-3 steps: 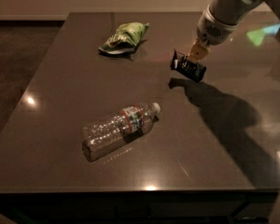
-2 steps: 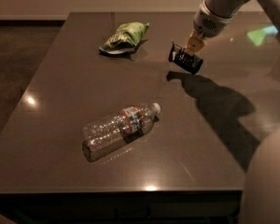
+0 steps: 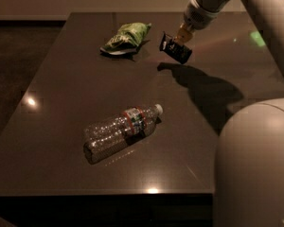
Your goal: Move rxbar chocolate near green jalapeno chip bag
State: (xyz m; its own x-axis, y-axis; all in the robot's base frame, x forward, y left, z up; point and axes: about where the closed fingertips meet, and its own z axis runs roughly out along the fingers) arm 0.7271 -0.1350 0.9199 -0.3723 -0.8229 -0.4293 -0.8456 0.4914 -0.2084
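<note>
Camera view: my tool (image 3: 179, 40) clenched on rxbar chocolate (image 3: 176, 51) above the desk (image 3: 71, 84), near green jalapeno chip bag (image 3: 125, 37)

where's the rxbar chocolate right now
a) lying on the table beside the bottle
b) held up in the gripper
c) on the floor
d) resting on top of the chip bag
b: the rxbar chocolate hangs in the gripper, raised off the table, to the right of the green jalapeno chip bag and apart from it.
</note>
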